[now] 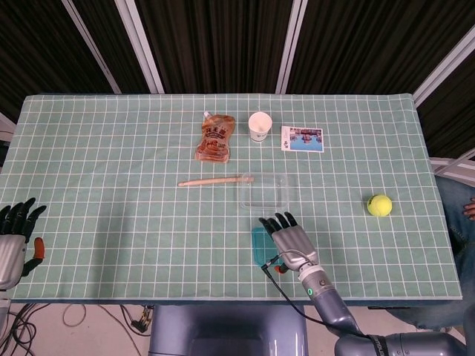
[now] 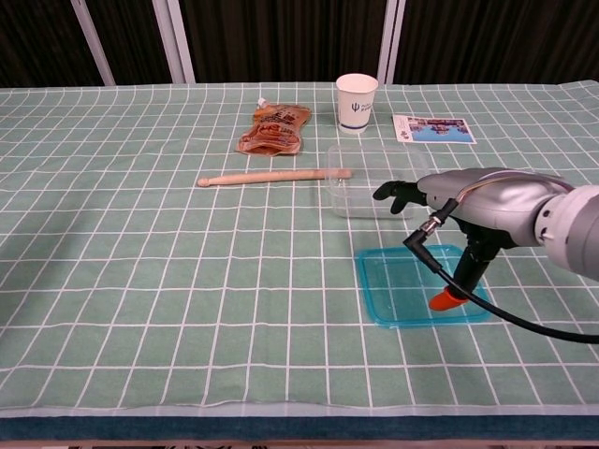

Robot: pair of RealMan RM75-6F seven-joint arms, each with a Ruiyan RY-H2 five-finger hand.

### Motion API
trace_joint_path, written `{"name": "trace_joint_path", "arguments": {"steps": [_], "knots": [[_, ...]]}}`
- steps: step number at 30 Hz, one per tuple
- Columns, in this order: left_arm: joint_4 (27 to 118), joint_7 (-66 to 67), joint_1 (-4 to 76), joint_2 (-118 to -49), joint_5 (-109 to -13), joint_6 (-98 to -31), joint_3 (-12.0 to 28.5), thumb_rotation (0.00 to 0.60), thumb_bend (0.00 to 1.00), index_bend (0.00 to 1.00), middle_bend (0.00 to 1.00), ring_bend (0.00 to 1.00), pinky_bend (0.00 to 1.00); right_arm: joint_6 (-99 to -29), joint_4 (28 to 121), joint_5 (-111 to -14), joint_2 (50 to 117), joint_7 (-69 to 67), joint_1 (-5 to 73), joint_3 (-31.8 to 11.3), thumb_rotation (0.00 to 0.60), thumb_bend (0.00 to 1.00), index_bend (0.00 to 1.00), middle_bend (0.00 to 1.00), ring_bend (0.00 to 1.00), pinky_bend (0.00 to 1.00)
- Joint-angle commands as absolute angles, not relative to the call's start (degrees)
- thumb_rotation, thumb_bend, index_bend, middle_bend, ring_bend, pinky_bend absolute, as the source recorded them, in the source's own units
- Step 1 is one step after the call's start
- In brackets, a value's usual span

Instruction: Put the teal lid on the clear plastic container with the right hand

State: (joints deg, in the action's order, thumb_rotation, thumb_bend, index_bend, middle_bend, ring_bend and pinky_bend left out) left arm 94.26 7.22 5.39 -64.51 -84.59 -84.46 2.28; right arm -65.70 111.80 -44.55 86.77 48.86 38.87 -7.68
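The teal lid [image 2: 402, 290] lies flat on the checked cloth near the front edge; in the head view only its left strip [image 1: 257, 247] shows. My right hand [image 1: 286, 239] hovers over the lid, palm down, fingers spread and pointing toward the clear plastic container [image 1: 263, 190]. In the chest view the right hand [image 2: 468, 198] is above the lid with its orange-tipped thumb hanging just over the lid's right part, holding nothing. The clear container [image 2: 370, 178] stands empty just behind the lid. My left hand [image 1: 16, 236] rests at the table's left front corner, fingers apart, empty.
A wooden stick [image 1: 215, 180] lies left of the container, its tip at the container's rim. Behind are a brown pouch [image 1: 215, 138], a white paper cup [image 1: 260, 126] and a photo card [image 1: 303, 139]. A tennis ball [image 1: 379, 205] sits to the right.
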Motion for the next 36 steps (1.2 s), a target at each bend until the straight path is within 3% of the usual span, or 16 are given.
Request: {"name": "trace_joint_path", "arguments": {"steps": [1,36], "knots": [[94.28,7.32,5.43,-64.51,-84.50,-84.34,2.28,0.600,0.66,0.11,0.00,0.00,0.00,-65.24,110.80,-43.54,87.15,49.52,39.77,-7.29,0.600,0.13,0.01,0.17,0.00,0.00],[94.30,7.55,5.40,-64.53,-84.05,-84.23,2.37,0.600,0.66,0.11,0.00,0.00,0.00,-62.85,105.25,-38.85,87.97,46.38,44.47,-4.38,0.600,0.13,0.00,0.17,0.00,0.00]]}}
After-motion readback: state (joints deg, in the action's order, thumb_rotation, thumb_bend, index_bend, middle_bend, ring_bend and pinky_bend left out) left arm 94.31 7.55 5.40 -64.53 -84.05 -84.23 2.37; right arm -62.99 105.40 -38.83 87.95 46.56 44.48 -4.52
